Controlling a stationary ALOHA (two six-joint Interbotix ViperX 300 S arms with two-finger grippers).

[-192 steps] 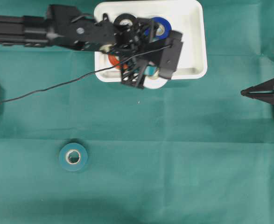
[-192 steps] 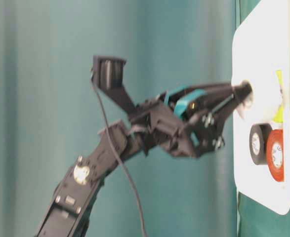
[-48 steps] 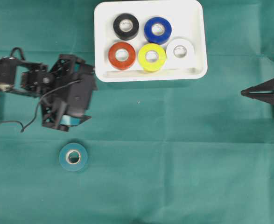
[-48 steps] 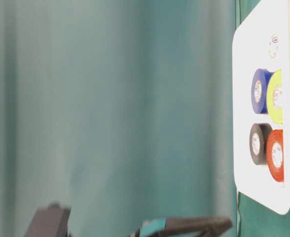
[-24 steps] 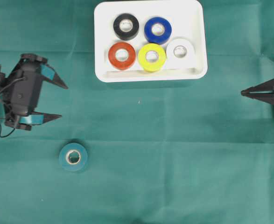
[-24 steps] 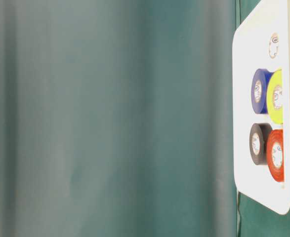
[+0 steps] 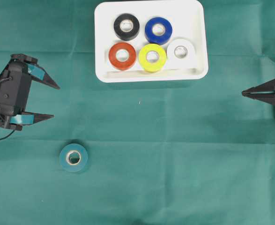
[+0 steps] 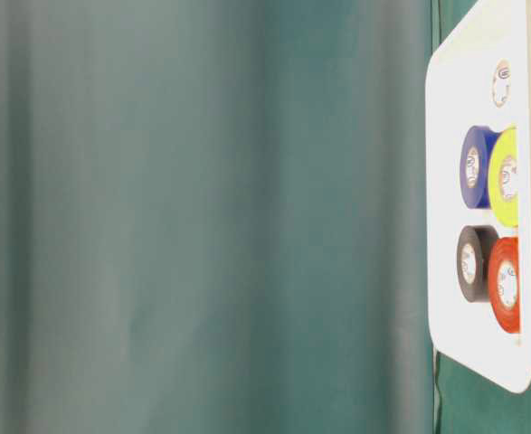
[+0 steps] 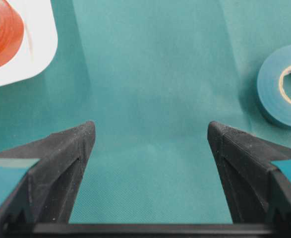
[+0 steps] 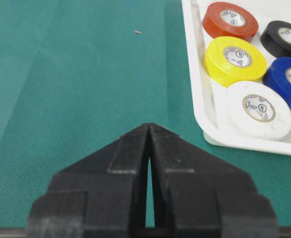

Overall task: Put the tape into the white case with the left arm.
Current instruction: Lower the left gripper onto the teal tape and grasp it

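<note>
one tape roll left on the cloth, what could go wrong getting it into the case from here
The teal tape nearly matches the green cloth, so the open left pincer, now off to one side of it, could misjudge its edge.

The white case already holds five rolls; free space is mostly along its right side, so a drop elsewhere may land on the white roll or yellow roll.

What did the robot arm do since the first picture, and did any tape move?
The left gripper pulled back from over the white case to the left edge, open and empty. A white tape now shows in the case. The teal tape and the right gripper stayed put.
</note>
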